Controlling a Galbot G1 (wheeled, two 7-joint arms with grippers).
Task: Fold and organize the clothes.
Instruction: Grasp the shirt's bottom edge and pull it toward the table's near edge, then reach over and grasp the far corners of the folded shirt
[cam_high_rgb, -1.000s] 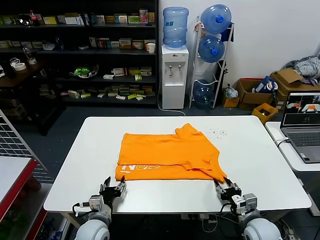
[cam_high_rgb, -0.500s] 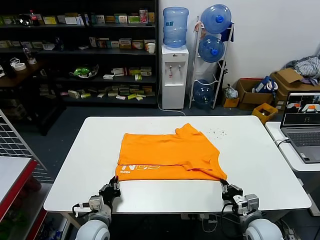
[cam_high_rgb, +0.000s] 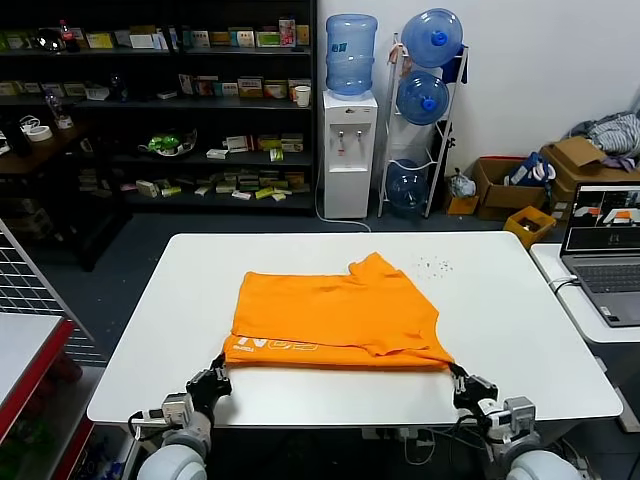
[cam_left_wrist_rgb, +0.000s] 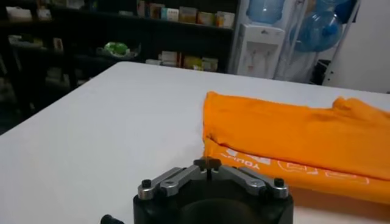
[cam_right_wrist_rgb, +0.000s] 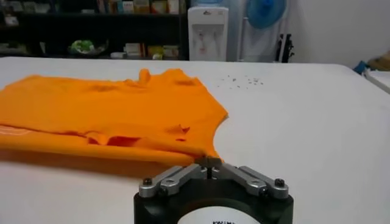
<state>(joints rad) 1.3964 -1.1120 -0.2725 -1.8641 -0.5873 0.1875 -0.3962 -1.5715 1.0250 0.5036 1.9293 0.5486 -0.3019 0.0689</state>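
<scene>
So the orange T-shirt (cam_high_rgb: 335, 318) was lying folded on the white desk (cam_high_rgb: 500, 300), white lettering showing along its near edge and a sleeve sticking up at the far side. The left pincer (cam_high_rgb: 214, 380) sat at the shirt's near left corner, pressed together and pinching the hem there. The right pincer (cam_high_rgb: 463, 383) was at the near right corner, also pressed together and pinching the fabric. A laptop (cam_high_rgb: 603, 250) sat on a side table to the right.
</scene>
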